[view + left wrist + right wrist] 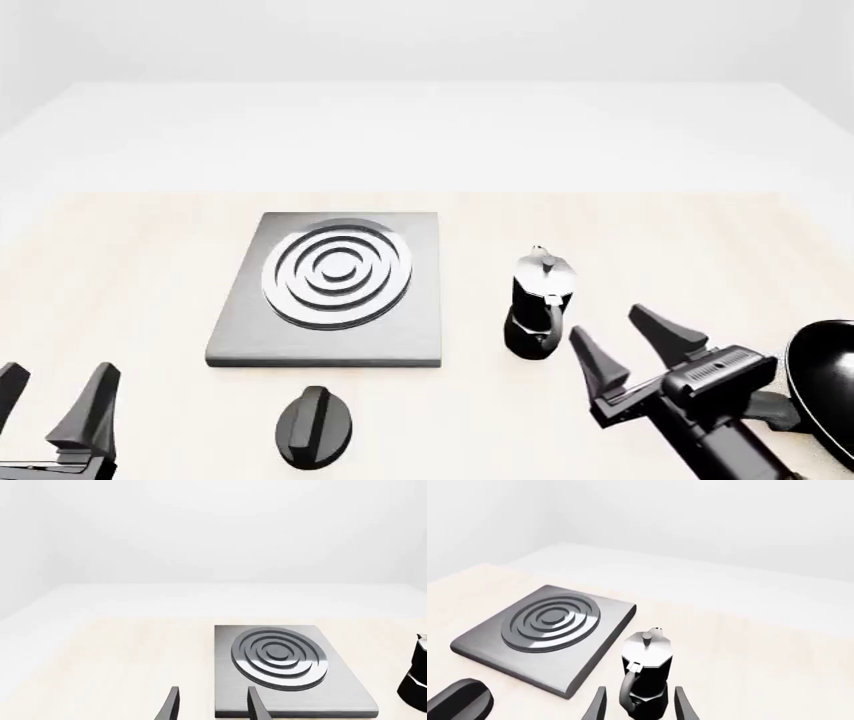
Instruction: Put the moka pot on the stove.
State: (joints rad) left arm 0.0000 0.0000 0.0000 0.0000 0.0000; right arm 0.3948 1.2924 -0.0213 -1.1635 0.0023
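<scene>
Black and faceted, the moka pot stands upright on the table just right of the stove, not yet on the ring burner. We have the right gripper near it with fingers spread wide and empty, angled toward the handle side so the pot sits between them in the right wrist view, a sensible line-up for a grasp. Our left gripper waits low at the near left, fingers parted, holding nothing. The knob and frying pan lie clear of the route.

A bare simulated tabletop, not a real kitchen. The pale wooden table stands before blank white walls.
</scene>
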